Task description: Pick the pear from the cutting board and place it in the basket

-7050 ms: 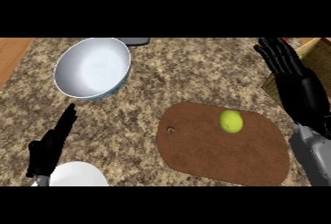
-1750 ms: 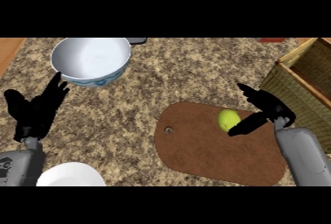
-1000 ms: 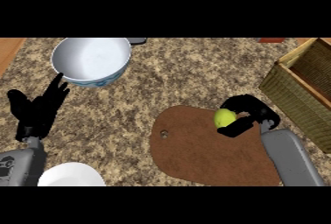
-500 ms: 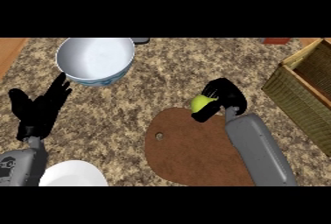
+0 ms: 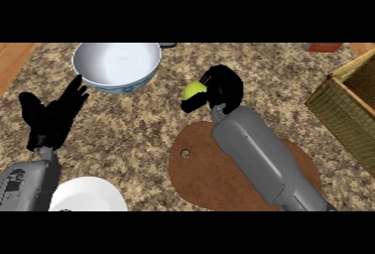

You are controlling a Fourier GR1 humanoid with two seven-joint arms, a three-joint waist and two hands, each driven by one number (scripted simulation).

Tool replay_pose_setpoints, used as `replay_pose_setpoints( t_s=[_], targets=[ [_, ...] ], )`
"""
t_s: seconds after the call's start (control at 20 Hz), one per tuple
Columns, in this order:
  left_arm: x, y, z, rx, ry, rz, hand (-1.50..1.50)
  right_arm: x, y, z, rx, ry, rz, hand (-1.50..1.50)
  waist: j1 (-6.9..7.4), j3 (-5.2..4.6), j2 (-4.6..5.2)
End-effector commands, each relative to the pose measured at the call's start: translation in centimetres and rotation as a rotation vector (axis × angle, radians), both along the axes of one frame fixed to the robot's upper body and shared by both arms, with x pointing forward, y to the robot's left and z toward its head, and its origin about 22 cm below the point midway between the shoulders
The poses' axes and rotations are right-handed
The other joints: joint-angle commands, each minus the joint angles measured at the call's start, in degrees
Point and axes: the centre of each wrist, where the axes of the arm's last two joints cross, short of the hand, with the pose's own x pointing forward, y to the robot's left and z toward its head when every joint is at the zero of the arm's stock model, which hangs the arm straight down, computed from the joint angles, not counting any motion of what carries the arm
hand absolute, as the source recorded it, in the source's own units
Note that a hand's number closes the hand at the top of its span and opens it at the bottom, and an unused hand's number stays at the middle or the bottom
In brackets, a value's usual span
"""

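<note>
Your right hand [image 5: 222,89] has its fingers curled round the pear [image 5: 194,90], held above the tabletop [image 5: 147,124] beyond the cutting board [image 5: 219,178]. The basket [image 5: 348,106] stands at right. Your left hand [image 5: 51,119] rests open, fingers straight.

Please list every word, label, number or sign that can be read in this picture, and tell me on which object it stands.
There is no readable text.
The bowl has a bluish band on its outer wall; it is a pattern, not letters.
The small reddish object at the top edge shows no readable marking.
The pear, cutting board, basket and white plate are unmarked.
</note>
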Motion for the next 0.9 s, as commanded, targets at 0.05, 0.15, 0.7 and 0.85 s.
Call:
replay_pose_setpoints(
  t_s=[0.05, 0.15, 0.7, 0.85],
  targets=[
    [0.2, 1.4, 0.0, -0.006, 0.007, 0.000, 0.00, 0.1, 2.5, 4.0, 0.173, -0.277, -0.099, 1.50, 0.00, -0.03, 0.05],
    [0.4, -0.7, -0.5, -0.003, 0.007, -0.013, 0.00, -0.5, 3.7, 5.9, 0.221, -0.418, -0.085, 1.50, -0.12, -0.03, -0.11],
    [-0.3, 2.6, 0.3, 0.004, 0.030, 0.066, 0.00, 0.6, 6.4, 15.0, 0.027, -0.553, -0.279, 1.50, -3.25, -0.06, -0.88],
    [-1.3, 1.2, -1.1, 0.005, 0.032, 0.051, 0.00, 0.8, 6.6, 17.5, -0.027, -0.566, -0.315, 1.50, -3.25, -0.05, -0.87]
  ],
)
